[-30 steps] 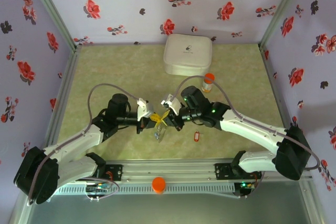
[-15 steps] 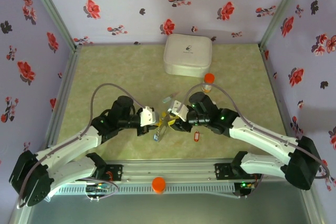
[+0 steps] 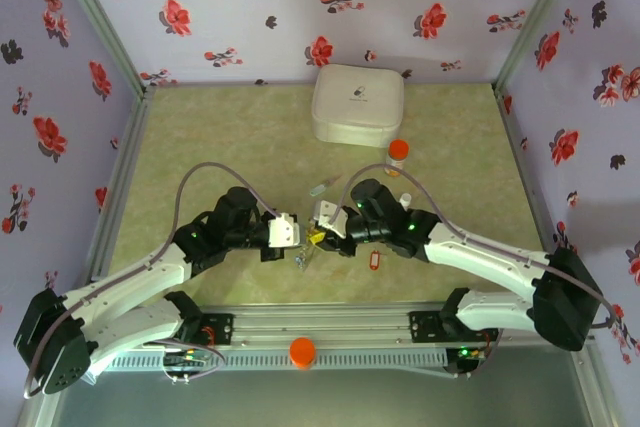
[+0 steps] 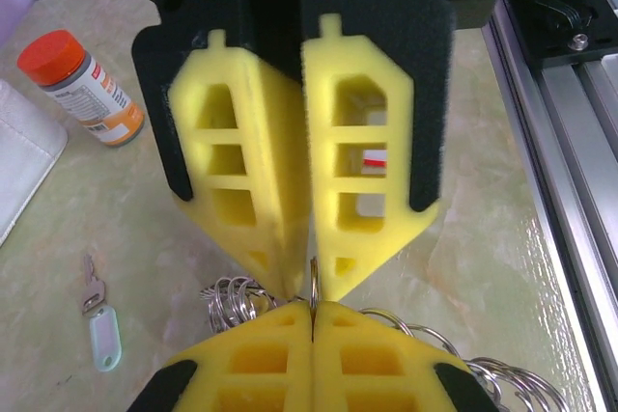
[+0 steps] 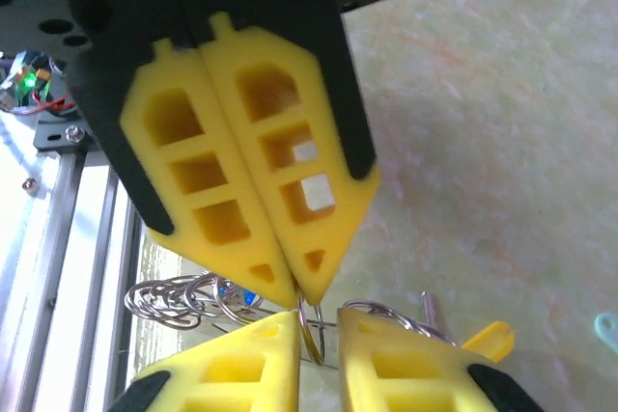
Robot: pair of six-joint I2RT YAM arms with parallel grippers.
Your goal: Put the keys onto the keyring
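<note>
Grip: left claw (image 4: 312, 314) pressed shut on keyring (image 4: 312, 282); right claw (image 5: 319, 325) still closing on it. Loose: red key (image 3: 375, 261) toward near edge, pale-tagged key (image 4: 99, 335) mid-surface. Threading unfinished.

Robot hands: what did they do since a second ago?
The left gripper and right gripper moved together a little toward the near edge of the table, the left still pinching the keyring, the right slightly open around it. The red key, bottle and white box stayed put.
</note>
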